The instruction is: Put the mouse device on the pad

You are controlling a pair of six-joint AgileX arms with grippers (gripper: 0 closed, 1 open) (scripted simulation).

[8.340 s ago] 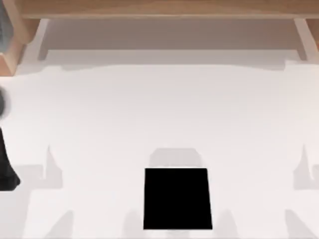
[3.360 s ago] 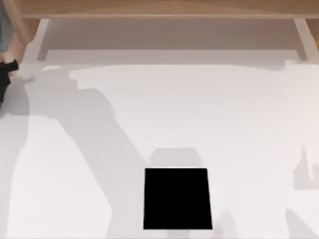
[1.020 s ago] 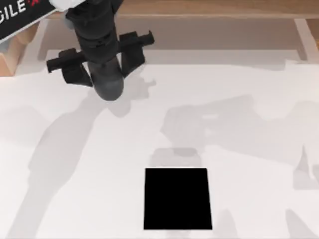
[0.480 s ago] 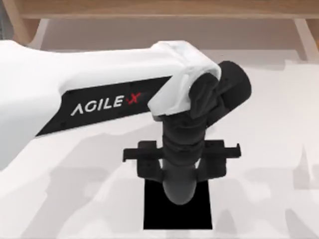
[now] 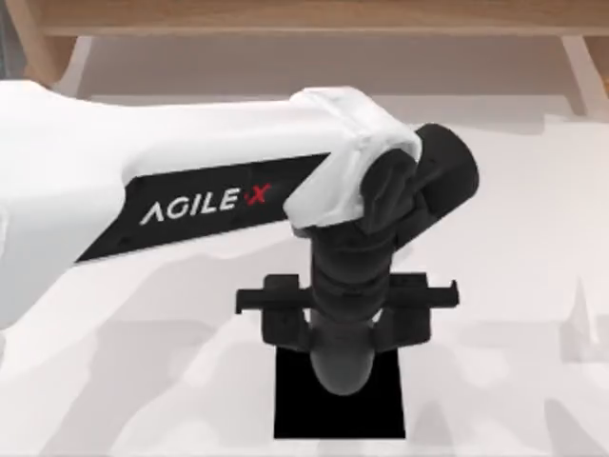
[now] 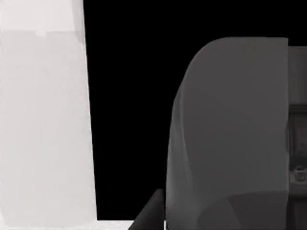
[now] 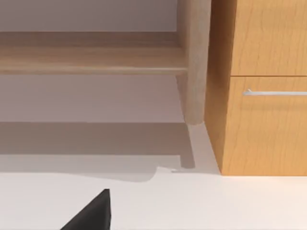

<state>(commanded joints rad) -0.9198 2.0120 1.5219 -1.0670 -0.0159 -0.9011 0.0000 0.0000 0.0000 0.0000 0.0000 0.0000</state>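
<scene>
Near the front edge of the white table point(image 5: 143, 400), a little right of centre in the top view, lies the pad point(image 5: 295, 409), a flat matte black rectangle. Its front half is in plain sight; its rear half is covered from above by the left gripper point(image 5: 347, 319).

The mouse device point(image 5: 343, 367), a smooth dark grey rounded shape, sits at the low end of that gripper, over the middle of the pad. The gripper appears closed on it, with its black cross-bar spread to either side just behind. Whether the mouse touches the pad cannot be told.

In the left wrist view the mouse point(image 6: 230, 124) looms large and grey against the black of the pad point(image 6: 129, 96), with a strip of pale table point(image 6: 43, 120) alongside.

Behind the gripper, the left arm point(image 5: 190, 190), white with a black band reading AGILEX, reaches in from the table's left side.

Farthest back, a light wooden shelf point(image 5: 304, 19) runs along the table's rear edge.

The right arm is parked; its wrist view looks across the table at a wooden cabinet point(image 7: 264, 120) with a silver drawer handle point(image 7: 273, 92).
</scene>
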